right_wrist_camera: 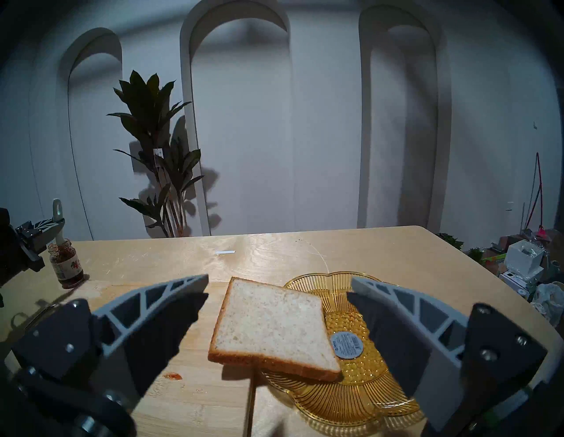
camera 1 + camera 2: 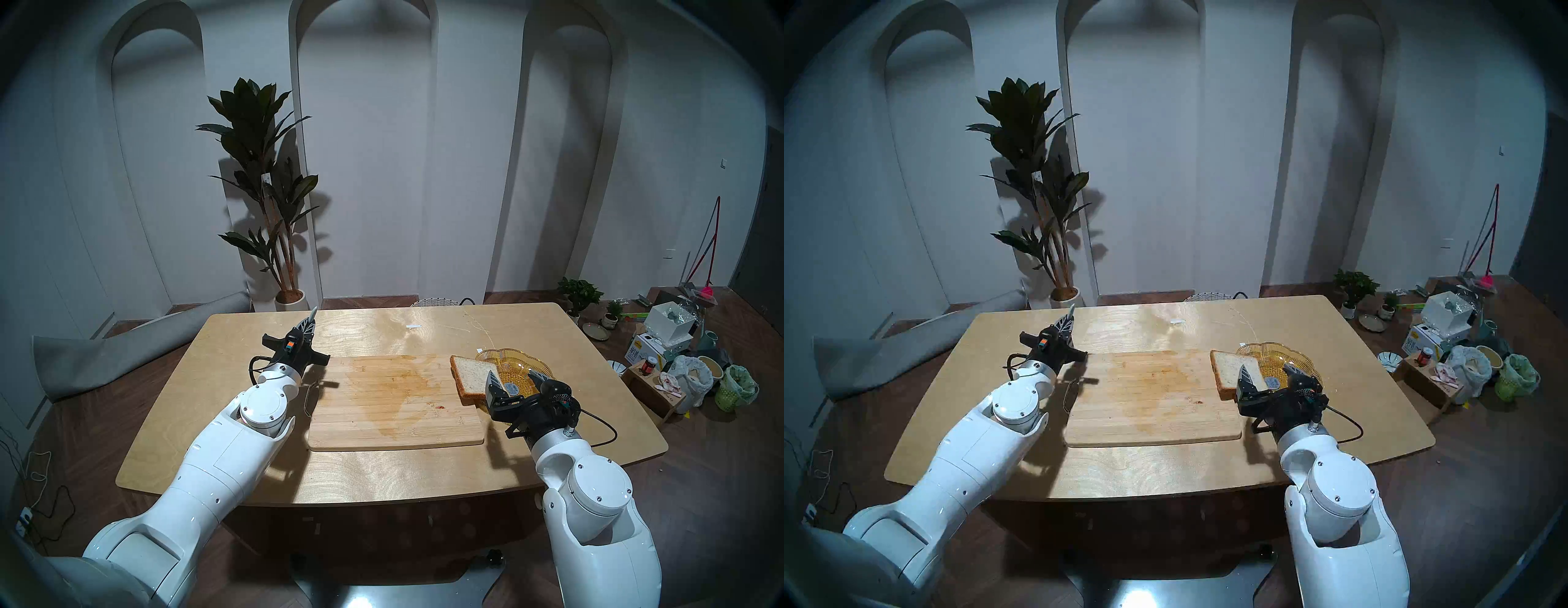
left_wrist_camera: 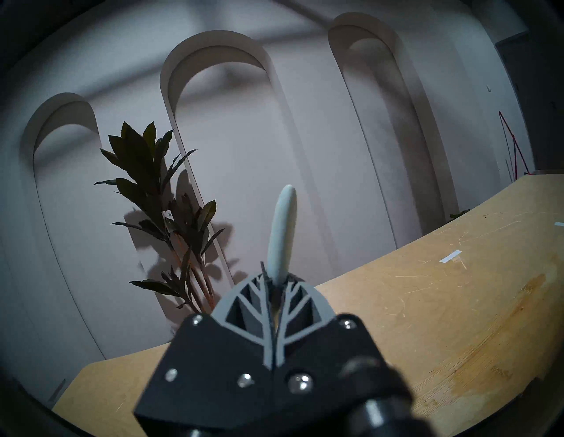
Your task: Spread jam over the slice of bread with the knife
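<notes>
Bread (image 1: 273, 328) lies half on the dish (image 1: 351, 393), half on the board (image 2: 394, 403), overhanging. Left gripper (image 3: 276, 287) is clamped on the knife (image 3: 282, 232), blade dipping into the jar (image 1: 65, 264). Right gripper (image 1: 276, 293) gapes empty. Risk: spreading pressure may tip the unsupported slice.

Light wood worktop (image 2: 263, 458) carries stained wooden cutting board (image 2: 394, 407) at centre, amber glass dish (image 1: 363, 393) at its right edge. Tall potted plant (image 2: 263, 178) by wall with 3 arched niches. Floor clutter (image 2: 679, 365) at right.
</notes>
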Robot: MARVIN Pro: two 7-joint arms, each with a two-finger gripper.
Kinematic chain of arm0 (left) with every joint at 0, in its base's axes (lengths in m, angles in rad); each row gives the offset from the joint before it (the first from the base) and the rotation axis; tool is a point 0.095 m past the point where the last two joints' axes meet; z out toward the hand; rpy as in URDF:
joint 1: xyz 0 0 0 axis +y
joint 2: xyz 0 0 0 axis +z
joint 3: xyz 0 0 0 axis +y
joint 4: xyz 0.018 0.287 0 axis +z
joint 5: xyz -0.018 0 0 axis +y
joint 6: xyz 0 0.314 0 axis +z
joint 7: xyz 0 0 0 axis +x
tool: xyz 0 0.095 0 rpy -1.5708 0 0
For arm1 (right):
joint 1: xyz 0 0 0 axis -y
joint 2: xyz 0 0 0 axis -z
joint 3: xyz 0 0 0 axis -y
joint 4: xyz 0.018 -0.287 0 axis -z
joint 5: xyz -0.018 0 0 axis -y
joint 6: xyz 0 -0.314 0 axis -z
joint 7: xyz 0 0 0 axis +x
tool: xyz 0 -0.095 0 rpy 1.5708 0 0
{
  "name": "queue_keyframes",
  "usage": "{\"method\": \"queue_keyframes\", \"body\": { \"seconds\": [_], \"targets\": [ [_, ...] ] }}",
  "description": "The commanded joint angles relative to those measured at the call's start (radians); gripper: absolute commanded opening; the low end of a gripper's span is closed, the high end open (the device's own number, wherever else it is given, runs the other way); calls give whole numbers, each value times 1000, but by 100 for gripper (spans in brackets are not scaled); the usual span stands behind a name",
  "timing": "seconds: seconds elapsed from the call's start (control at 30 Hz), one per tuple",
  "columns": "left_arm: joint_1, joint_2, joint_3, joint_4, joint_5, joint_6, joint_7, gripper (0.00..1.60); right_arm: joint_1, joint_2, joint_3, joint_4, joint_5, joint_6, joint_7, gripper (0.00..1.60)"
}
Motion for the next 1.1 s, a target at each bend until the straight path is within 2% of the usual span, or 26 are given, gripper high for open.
{"method": "queue_keyframes", "body": {
  "seconds": [0.0, 0.73, 0.93, 1.07],
  "targets": [
    [-17, -3, 7, -2, 22, 4, 16, 0, -2, 3, 3, -25, 3, -11, 6, 160],
    [-6, 15, 14, -52, 46, 23, 53, 0, 4, 4, 7, -1, 18, -25, 27, 160],
    [-14, 21, 31, -43, 95, 21, 76, 0, 8, 3, 11, 11, 25, -30, 33, 160],
    [-25, 26, 59, -30, 160, 30, 110, 0, 8, 3, 16, 18, 28, -36, 38, 160]
  ]
}}
